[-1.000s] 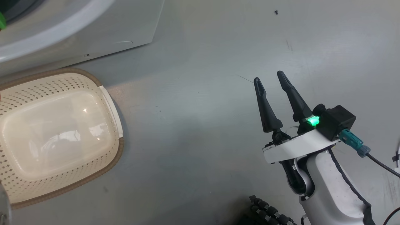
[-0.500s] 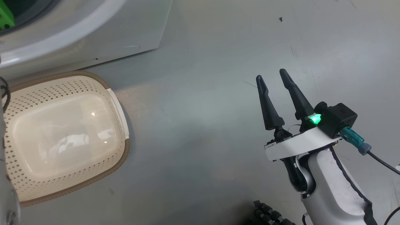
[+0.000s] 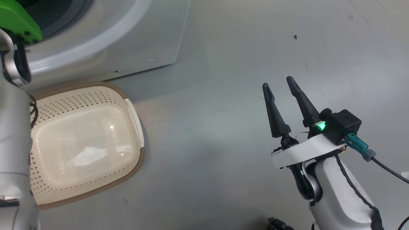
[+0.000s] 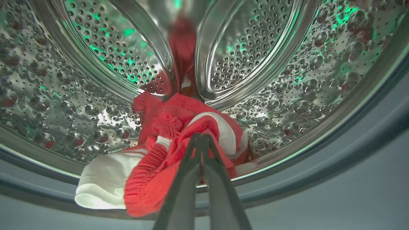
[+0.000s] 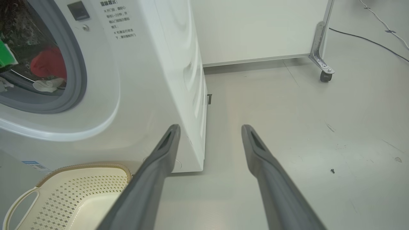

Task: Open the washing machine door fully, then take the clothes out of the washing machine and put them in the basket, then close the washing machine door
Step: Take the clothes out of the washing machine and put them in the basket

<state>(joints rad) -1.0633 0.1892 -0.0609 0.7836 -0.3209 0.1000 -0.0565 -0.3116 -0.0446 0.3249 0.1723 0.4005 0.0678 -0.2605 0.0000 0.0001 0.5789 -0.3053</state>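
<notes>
At the left, the left arm (image 3: 12, 134) reaches into the washer (image 3: 127, 41). The left jaws are pressed together on a fold of the red clothes (image 4: 179, 127), which lie heaped at the drum's (image 4: 271, 105) front lip, long axis running back into the drum. The basket (image 3: 80, 97) stands bare on the floor just before the washer, below the left jaws, so the pull looks outward, then down. Far right, the right jaws gape wide, holding nothing.
</notes>
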